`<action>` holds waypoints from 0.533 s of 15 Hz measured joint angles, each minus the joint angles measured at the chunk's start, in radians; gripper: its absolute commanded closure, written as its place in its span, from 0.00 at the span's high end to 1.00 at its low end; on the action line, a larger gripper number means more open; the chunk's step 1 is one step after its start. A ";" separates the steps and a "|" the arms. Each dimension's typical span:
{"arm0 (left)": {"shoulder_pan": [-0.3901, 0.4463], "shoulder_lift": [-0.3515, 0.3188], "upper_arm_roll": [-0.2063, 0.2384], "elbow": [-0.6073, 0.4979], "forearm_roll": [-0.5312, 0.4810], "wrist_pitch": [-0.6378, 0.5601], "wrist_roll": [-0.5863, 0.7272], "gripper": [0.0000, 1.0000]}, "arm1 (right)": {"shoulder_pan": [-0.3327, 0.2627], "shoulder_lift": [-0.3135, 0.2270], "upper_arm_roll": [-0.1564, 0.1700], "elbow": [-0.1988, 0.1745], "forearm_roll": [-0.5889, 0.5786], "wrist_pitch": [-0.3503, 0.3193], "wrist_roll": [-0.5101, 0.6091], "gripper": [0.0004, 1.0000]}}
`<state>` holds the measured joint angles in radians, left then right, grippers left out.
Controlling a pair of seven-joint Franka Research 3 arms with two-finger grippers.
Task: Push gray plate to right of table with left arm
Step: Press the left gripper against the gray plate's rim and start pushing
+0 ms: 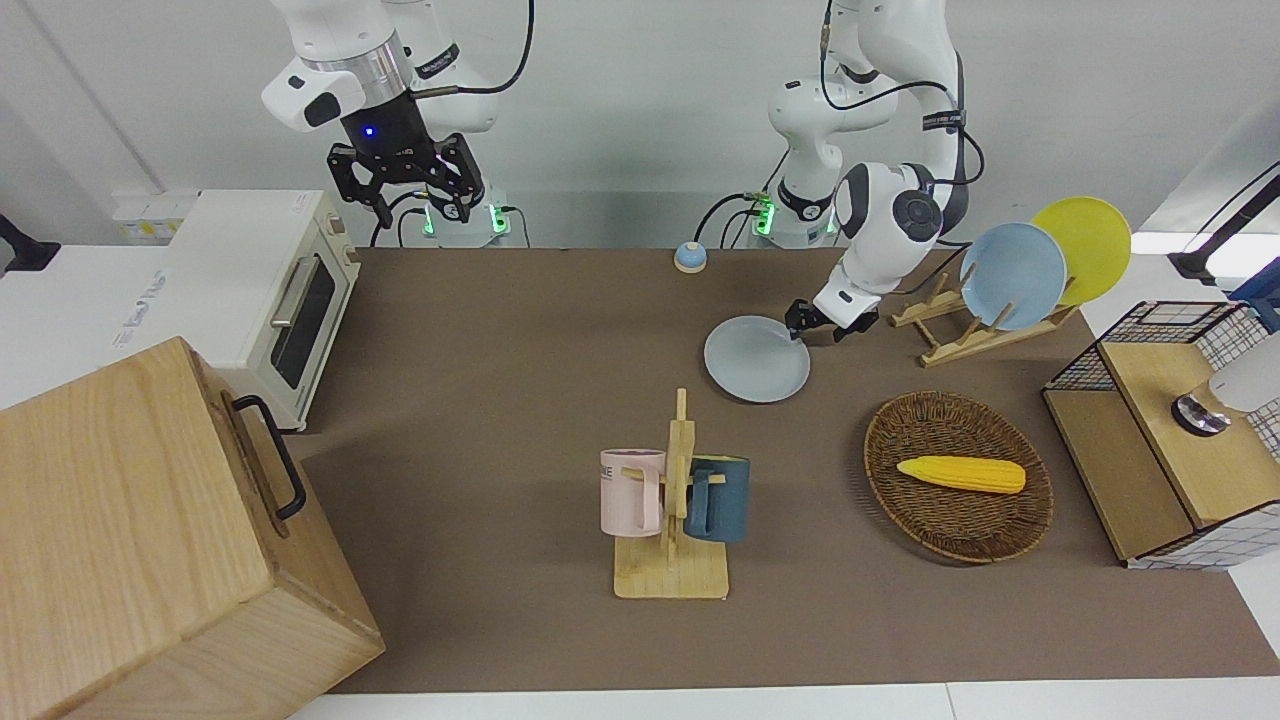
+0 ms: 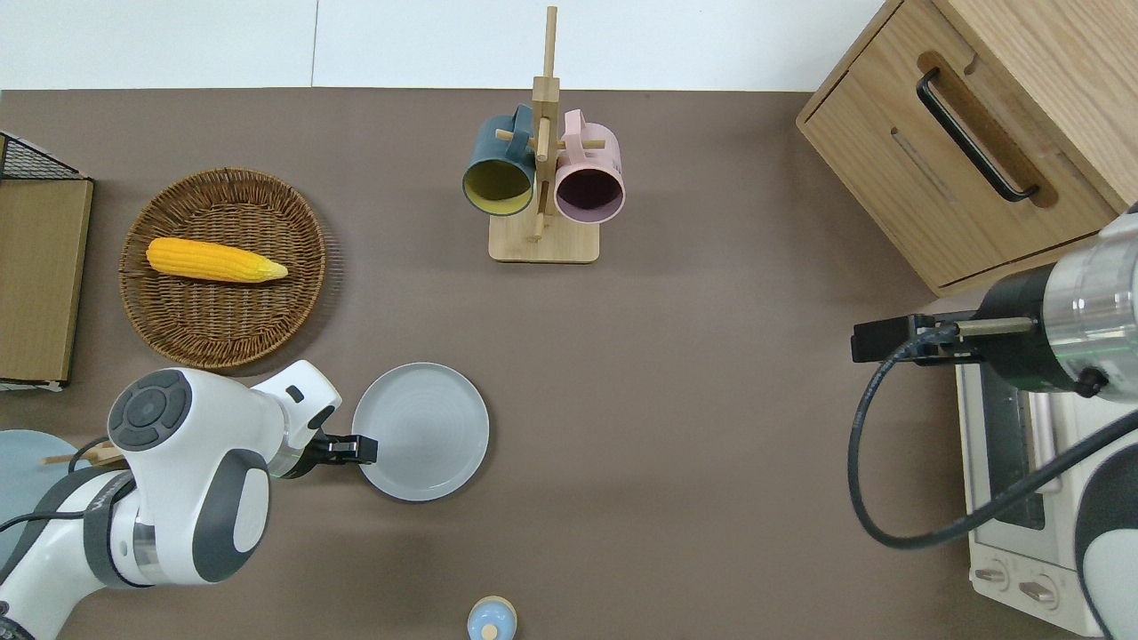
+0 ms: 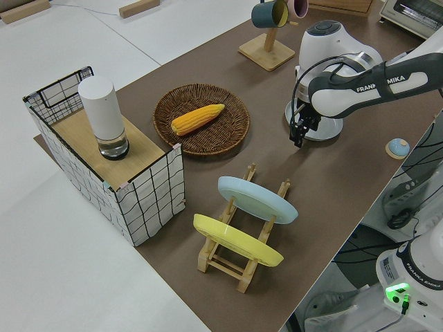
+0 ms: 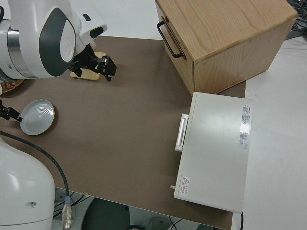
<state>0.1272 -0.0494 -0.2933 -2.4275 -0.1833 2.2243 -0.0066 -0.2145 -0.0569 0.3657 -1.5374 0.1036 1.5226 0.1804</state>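
The gray plate (image 1: pixel 757 360) (image 2: pixel 427 427) (image 4: pixel 37 116) lies flat on the brown table (image 1: pixel 500 400), nearer to the robots than the mug rack. My left gripper (image 1: pixel 800 322) (image 2: pixel 360 449) (image 3: pixel 299 135) is low at the table, still mostly open, with its fingertips against the plate's rim on the side toward the left arm's end. In the left side view the arm covers most of the plate (image 3: pixel 325 130). The right arm is parked, and its gripper (image 1: pixel 405 195) is open with nothing in it.
A mug rack (image 1: pixel 672 500) with two mugs stands farther from the robots. A wicker basket (image 1: pixel 958 520) with corn, a plate rack (image 1: pixel 1010 275) and a wire-frame box (image 1: pixel 1170 430) are at the left arm's end. A toaster oven (image 1: pixel 270 300) and wooden cabinet (image 1: pixel 150 540) are at the right arm's end. A small bell (image 1: pixel 690 257) sits near the robots.
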 measured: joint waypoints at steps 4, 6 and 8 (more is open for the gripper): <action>-0.044 0.023 -0.001 -0.009 -0.011 0.037 -0.021 0.62 | 0.000 0.000 0.000 0.000 0.000 0.000 0.000 1.00; -0.070 0.028 -0.002 -0.011 -0.012 0.050 -0.050 0.29 | 0.000 0.000 0.000 0.000 0.000 0.000 0.000 1.00; -0.083 0.036 -0.003 -0.012 -0.012 0.066 -0.073 0.00 | 0.000 0.000 0.000 0.000 0.000 0.000 0.000 1.00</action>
<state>0.0441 -0.0134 -0.2959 -2.4392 -0.1954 2.2900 -0.0799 -0.2145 -0.0569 0.3657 -1.5374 0.1036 1.5226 0.1804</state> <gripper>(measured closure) 0.533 0.004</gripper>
